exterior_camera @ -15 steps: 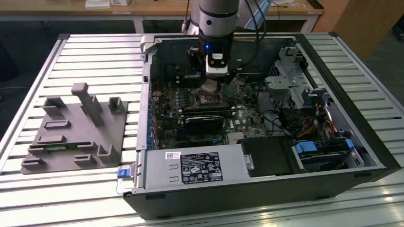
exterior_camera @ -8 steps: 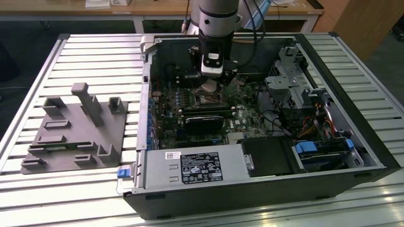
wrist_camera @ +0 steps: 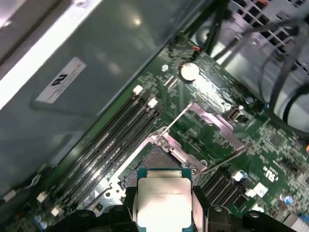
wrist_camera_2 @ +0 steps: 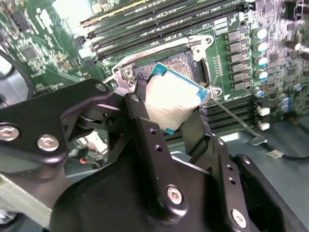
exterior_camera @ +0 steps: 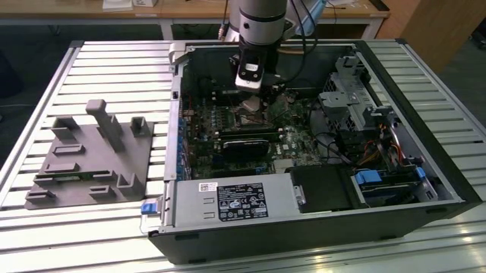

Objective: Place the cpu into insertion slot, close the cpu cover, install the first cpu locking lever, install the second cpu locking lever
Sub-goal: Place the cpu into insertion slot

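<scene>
Slatted aluminium tabletop (exterior_camera: 114,62) carries one open black computer case (exterior_camera: 319,236). Inside it, the arm's black two-fingered gripper (wrist_camera_2: 169,110) is clenched on the single cpu (wrist_camera_2: 173,96), a square silvery-beige chip edged in green. It has no longer side. It hangs just above the one dark-centred insertion slot (wrist_camera: 155,157), metal face turned away from the board. The silvery cpu cover (wrist_camera: 212,120) stands raised, and two thin wire levers (wrist_camera: 176,119) stick out beside the socket.
</scene>
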Robot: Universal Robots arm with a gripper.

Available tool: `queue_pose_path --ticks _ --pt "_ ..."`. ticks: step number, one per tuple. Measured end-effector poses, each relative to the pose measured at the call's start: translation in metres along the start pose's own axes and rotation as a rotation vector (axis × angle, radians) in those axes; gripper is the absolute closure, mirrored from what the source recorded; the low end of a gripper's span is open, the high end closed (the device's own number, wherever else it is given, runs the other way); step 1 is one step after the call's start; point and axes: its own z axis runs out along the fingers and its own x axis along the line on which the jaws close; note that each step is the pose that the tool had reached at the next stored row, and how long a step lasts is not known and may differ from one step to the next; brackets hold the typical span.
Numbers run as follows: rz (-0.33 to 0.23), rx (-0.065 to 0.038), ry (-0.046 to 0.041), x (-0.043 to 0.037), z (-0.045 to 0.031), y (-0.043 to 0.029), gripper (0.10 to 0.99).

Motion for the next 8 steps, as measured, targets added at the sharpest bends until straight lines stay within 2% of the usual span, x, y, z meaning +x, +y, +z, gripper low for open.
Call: queue_pose_path --ticks 8 --pt "0.135 -0.001 -0.0073 0.0 0.0013 -0.0001 0.549"
